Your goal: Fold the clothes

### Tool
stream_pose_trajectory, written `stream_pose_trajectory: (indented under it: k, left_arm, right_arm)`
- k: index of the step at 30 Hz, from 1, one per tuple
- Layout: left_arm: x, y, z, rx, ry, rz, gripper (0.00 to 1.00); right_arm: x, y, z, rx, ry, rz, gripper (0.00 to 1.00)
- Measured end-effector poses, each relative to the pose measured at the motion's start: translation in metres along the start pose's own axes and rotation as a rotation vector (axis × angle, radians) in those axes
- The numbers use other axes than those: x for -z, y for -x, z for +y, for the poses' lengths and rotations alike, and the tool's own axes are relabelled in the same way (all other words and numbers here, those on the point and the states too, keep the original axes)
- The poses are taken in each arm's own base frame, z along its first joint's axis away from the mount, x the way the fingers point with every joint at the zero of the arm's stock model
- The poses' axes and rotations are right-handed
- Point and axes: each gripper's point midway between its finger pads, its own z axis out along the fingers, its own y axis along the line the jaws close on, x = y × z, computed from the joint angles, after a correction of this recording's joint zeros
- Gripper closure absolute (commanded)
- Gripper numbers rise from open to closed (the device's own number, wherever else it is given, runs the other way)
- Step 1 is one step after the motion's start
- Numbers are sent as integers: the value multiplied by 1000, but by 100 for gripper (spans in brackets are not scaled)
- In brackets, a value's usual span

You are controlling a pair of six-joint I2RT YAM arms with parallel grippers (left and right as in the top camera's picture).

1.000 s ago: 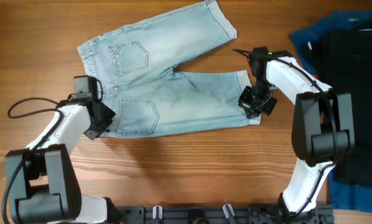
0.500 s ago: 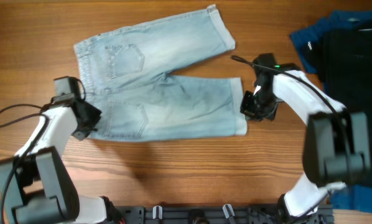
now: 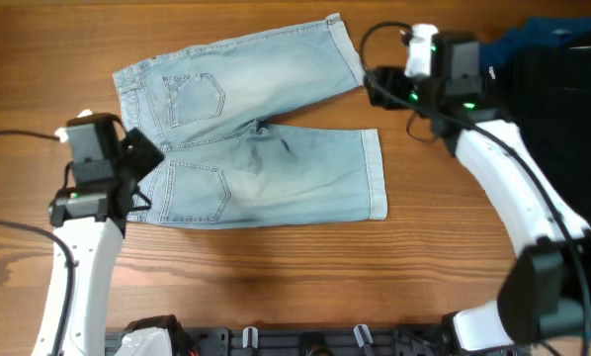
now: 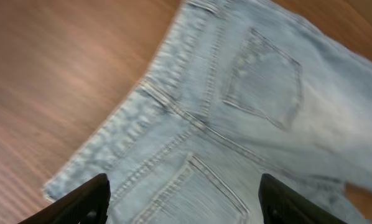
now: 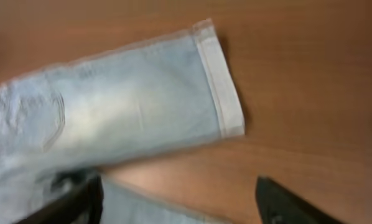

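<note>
The clothes, pale light-blue denim shorts (image 3: 266, 168), lie flat on the wooden table, back pockets up, waistband to the left and both cuffed legs to the right. My left gripper (image 3: 137, 170) hovers over the waistband's near corner. In the left wrist view it (image 4: 186, 208) is open, with a stitched pocket (image 4: 264, 87) below and nothing between its fingers. My right gripper (image 3: 377, 87) hangs by the far leg's cuff (image 3: 350, 44). In the right wrist view it (image 5: 176, 208) is open over bare wood between the legs, with the cuff (image 5: 220, 93) ahead of it.
A large black garment (image 3: 572, 158) covers the table's right side, with a royal-blue garment (image 3: 518, 49) under its far corner, close behind the right arm. A black mounting rail (image 3: 315, 341) runs along the front edge. A cable (image 3: 19, 136) trails left of the left arm.
Both grippers have opened, let go of the shorts and lifted off them. The right gripper went from the near leg's cuff up to the far leg's cuff. The shorts slid left.
</note>
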Motion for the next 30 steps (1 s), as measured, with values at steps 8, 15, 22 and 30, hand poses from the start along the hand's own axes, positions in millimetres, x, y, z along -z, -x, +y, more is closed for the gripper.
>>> stream_pose_trajectory:
  k: [8,15,22,30]
  left_arm:
    - [0,-21,-29,-112,-55,41,28]
    - [1,-37,-23,-137,-25,100,28]
    - [1,-40,-20,-140,-16,114,28]
    - [1,-41,-19,-141,-12,120,27]
  right_arm:
    - [-75,-14,25,102,86,-67,78]
    - [-132,-57,10,105,75,-39,83]
    - [-148,-82,-6,83,26,6,83]
    - [-152,-98,-23,63,-34,68,86]
